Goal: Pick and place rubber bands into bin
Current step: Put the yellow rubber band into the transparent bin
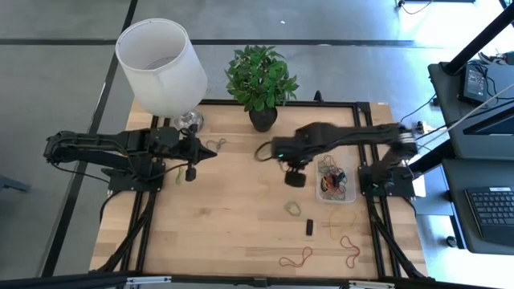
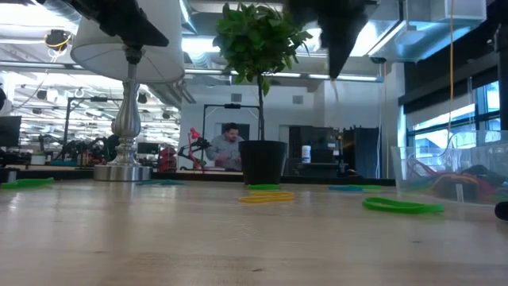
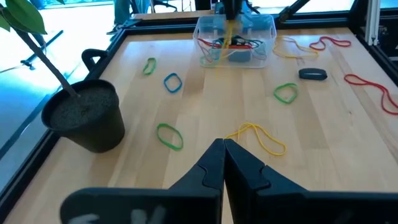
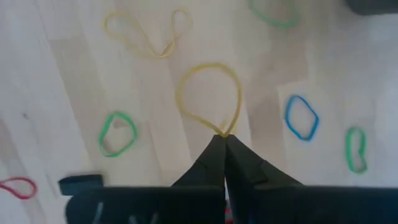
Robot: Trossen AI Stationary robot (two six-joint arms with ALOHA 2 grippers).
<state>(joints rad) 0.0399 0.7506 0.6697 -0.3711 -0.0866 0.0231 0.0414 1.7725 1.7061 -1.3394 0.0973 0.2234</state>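
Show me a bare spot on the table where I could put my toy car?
The big bare patch is the front left of the table, below the left gripper and left of the green band and red band. The right side is crowded: the bin, the right gripper shut on a yellow band, and loose bands.

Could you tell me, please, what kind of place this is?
Probably a robotics lab or workshop, not a home. Beyond the wooden table is a big open room with ceiling lights and cluttered workbenches, where a person sits. Beside the table is a desk with a keyboard. The lamp and plant seem only props.
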